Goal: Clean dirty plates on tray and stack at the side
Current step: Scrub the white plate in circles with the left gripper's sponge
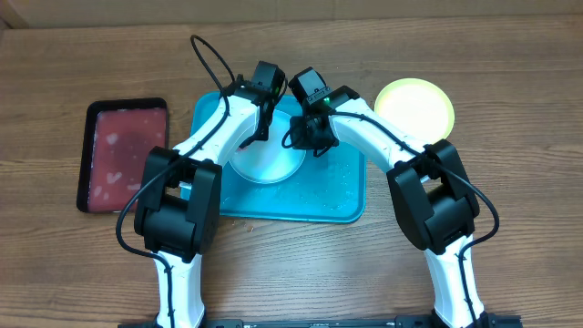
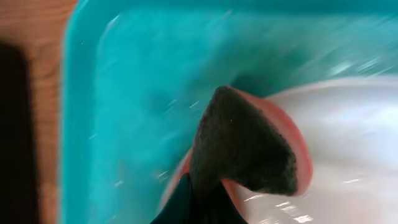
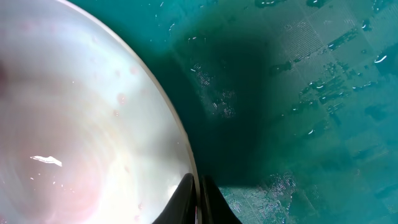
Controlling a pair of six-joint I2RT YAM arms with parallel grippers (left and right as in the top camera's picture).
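At far left, dark-red tray (image 1: 123, 155) is seen on table (image 1: 510, 264), just beside turquoise tray (image 1: 342, 196). Inside turquoise tray, pale plate (image 1: 269, 164) is laid. By left gripper (image 2: 198, 198), dark sponge (image 2: 242, 149) is clamped and held over plate's rim. Other side of rim is pinched by right gripper (image 3: 197, 196), jaws closed on it. On tray floor, water drops (image 3: 323, 81) are scattered. At right, yellow-green plate (image 1: 414, 105) is placed on table, outside tray.

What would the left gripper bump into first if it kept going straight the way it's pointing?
Most likely the white plate: the sponge in the left gripper leads and lies over the plate's rim in the tray. Blur hides whether they touch.
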